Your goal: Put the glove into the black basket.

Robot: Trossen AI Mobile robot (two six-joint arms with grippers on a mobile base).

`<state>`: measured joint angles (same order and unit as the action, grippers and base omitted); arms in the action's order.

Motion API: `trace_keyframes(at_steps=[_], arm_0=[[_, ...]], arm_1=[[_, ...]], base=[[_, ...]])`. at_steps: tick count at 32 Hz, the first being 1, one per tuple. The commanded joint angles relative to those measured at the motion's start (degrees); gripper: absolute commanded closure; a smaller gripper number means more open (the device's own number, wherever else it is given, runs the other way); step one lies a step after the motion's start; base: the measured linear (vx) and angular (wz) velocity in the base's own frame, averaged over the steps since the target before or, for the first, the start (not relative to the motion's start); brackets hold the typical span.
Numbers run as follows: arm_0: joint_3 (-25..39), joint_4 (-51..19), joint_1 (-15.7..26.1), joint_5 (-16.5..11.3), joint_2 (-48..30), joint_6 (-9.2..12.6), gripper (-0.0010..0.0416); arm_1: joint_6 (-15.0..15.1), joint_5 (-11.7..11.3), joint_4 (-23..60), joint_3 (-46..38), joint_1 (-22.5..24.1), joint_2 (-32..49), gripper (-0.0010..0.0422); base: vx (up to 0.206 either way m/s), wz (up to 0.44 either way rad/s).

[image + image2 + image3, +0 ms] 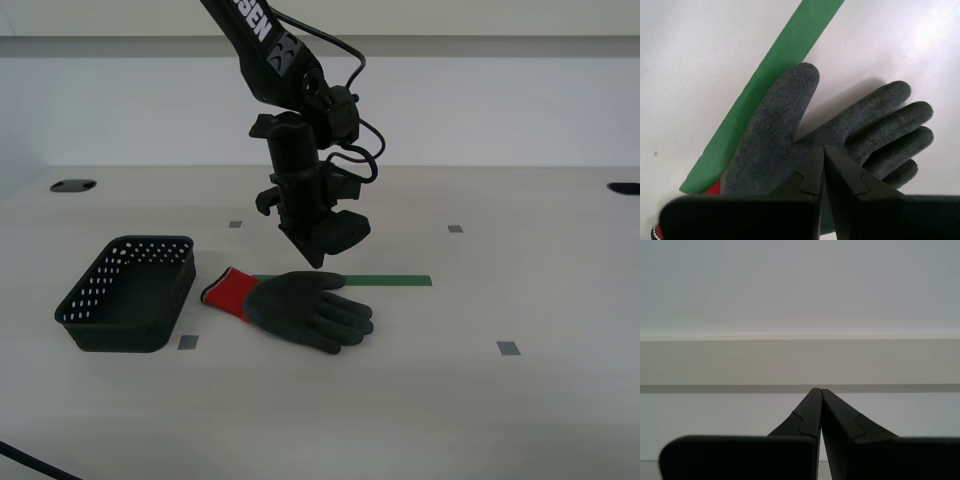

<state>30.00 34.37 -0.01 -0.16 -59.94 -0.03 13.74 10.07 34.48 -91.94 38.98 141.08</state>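
The glove (pixel 300 305) lies flat on the table, red cuff toward the black basket (pixel 125 335), dark fingers toward the exterior view's right. The basket stands empty just beyond the cuff, at the exterior view's left. My second gripper (pixel 315 262) hangs shut and empty just above the glove's palm, not touching it. In the second wrist view the glove (pixel 775 130) spreads under the closed jaws of that gripper (pixel 823 149). My first gripper (pixel 817 390) is shut and empty, facing a pale wall; it does not show in the exterior view.
A green tape strip (pixel 390 280) runs behind the glove and also shows in the second wrist view (pixel 770 80). Small grey markers (pixel 508 348) dot the table. Dark cable holes (pixel 72 186) sit at the back corners. A black cable (pixel 30 465) crosses the near corner.
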Motion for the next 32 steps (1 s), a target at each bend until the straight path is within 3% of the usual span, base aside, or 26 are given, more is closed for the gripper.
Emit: trace_keyframes(at_steps=[1,7,19,20,22,28,30,32], arm_0=[[0.04,-0.50,0.02,0.00,0.00,0.00,0.0405],[0.04,-0.52,0.00,0.00,0.00,0.00,0.0405],[0.04,-0.52,0.02,0.00,0.00,0.00,0.0405],[0.04,-0.52,0.02,0.00,0.00,0.00,0.0405],[0.04,-0.50,0.02,0.00,0.00,0.00,0.0405],[0.04,-0.55,0.02,0.00,0.00,0.00,0.0405],[0.04,-0.52,0.02,0.00,0.00,0.00,0.0405],[0.04,-0.52,0.00,0.00,0.00,0.00,0.0405]], arm_1=[[-0.35,-1.29,0.22,0.02,-0.02,0.26,0.0412],[-1.73,-2.12,4.09,0.15,0.00,0.26,0.0412],[1.88,-1.29,5.92,1.73,1.05,0.26,0.0409],[2.21,-0.02,6.10,2.38,1.20,0.26,0.0394],[2.10,0.09,6.14,3.52,1.25,0.26,0.0366],[1.66,-0.09,3.39,5.68,2.36,0.26,0.0230],[1.55,-1.18,2.03,6.01,3.15,0.26,0.0198],[1.14,-4.15,-1.18,6.93,4.35,0.26,0.0163]], base=[[0.000,0.000],[0.000,0.000],[0.000,0.000],[0.000,0.000],[0.000,0.000],[0.000,0.000],[0.000,0.000],[0.000,0.000]])
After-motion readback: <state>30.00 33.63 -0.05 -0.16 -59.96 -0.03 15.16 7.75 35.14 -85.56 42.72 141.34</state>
